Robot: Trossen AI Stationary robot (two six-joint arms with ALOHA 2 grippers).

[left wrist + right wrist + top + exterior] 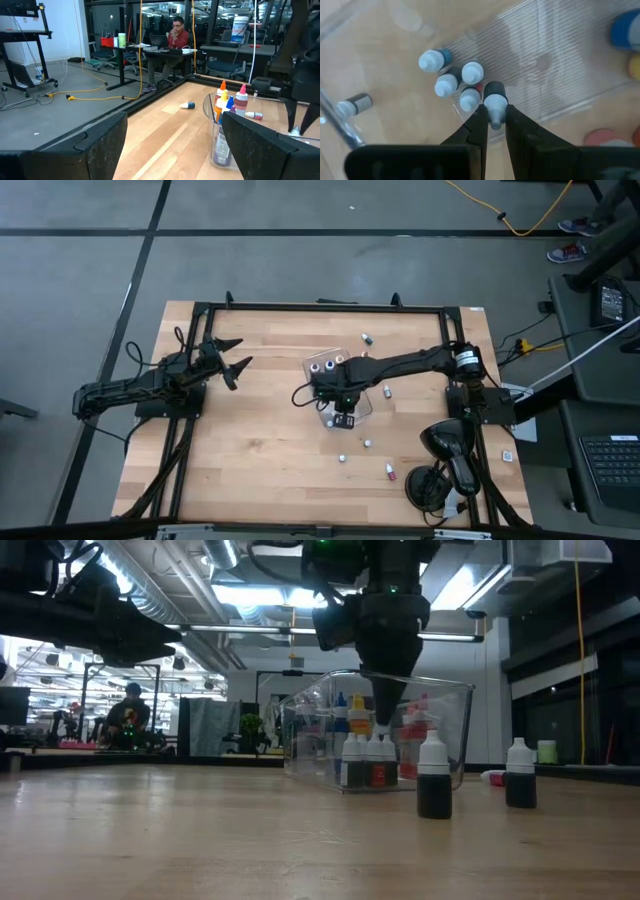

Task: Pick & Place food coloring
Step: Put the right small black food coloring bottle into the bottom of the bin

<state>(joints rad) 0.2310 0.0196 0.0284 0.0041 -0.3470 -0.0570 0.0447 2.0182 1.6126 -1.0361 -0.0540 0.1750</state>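
Note:
A clear plastic tray (364,406) (455,730) stands mid-table with several small food coloring bottles upright inside it (445,85) (365,762). My right gripper (345,418) (495,107) points down into the tray beside that cluster, shut on one dark bottle with a white cap (494,95). Loose bottles lie or stand on the wood around the tray (367,337) (387,391) (367,443) (433,778) (520,775). My left gripper (238,360) (175,142) waits open at the table's left, pointing level toward the tray. My right gripper pinches the bottle's white cap (495,103) between its two fingers, coming from above and pointing down. The dark body hangs upright below the fingertips, inside the tray next to the standing bottles. Whether its base touches the tray floor I cannot tell.
Taller bottles with coloured caps fill the tray's far part (227,100). One bottle lies just outside the tray wall (352,105). A black device with cables (445,450) sits at the near right corner. A black frame (320,306) edges the table. A person sits in the room beyond (177,35).

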